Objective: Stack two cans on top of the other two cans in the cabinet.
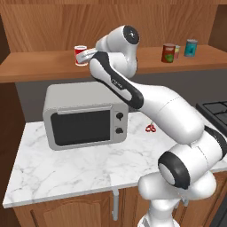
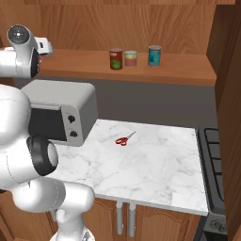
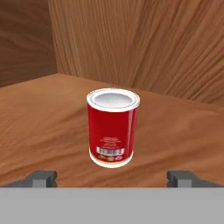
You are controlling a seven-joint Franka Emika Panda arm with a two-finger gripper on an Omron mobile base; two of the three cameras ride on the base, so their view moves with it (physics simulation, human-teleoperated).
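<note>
Pincer (image 3: 112,178) jaws wide apart, holding nothing, tips low in the hand view with the bright red can (image 3: 113,127) upright mid-frame between and beyond them, not touching. Left base view: red can (image 1: 80,55) stands alone upper left on the cabinet shelf (image 1: 48,66), arm reaching to it. Dark red-brown can (image 2: 116,59), pale yellow-and-pink can (image 2: 131,59) and teal-blue can (image 2: 154,55) upright in a loose row upper centre of the right base view, well apart from the red one; none stacked. Below: microwave (image 1: 82,115) on the marble surface (image 2: 155,164), red scissors (image 2: 124,139) near it
</note>
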